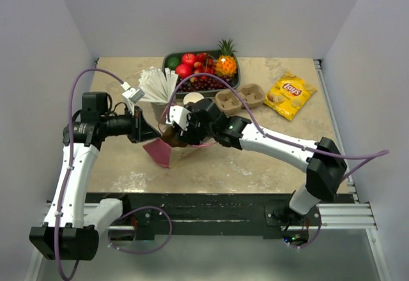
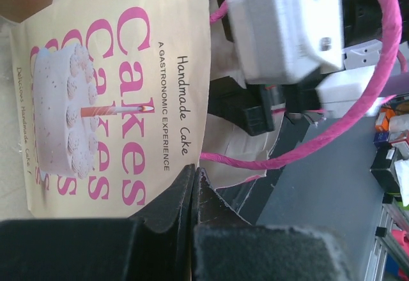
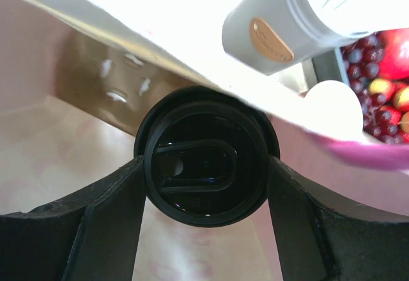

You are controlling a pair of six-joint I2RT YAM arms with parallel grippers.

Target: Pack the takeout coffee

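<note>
Right gripper [image 3: 204, 166] is clamped on the takeout coffee [image 3: 192, 137], a finger on either side of its black lid, and the cup sits down inside the mouth of the paper bag [image 2: 128, 70], mid-table. Left gripper [image 2: 194, 188] comes in from the left, fingers pressed together on the bag's edge. Beyond, at the far side, sits the fruit tray [image 1: 171, 59], with the chips [image 1: 291, 94] to its right.

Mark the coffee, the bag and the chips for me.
coffee [image 3: 204, 159]: right wrist view, middle of black lid.
bag [image 2: 172, 102]: left wrist view, printed side panel.
chips [image 1: 291, 94]: top view, middle of yellow pack.
</note>
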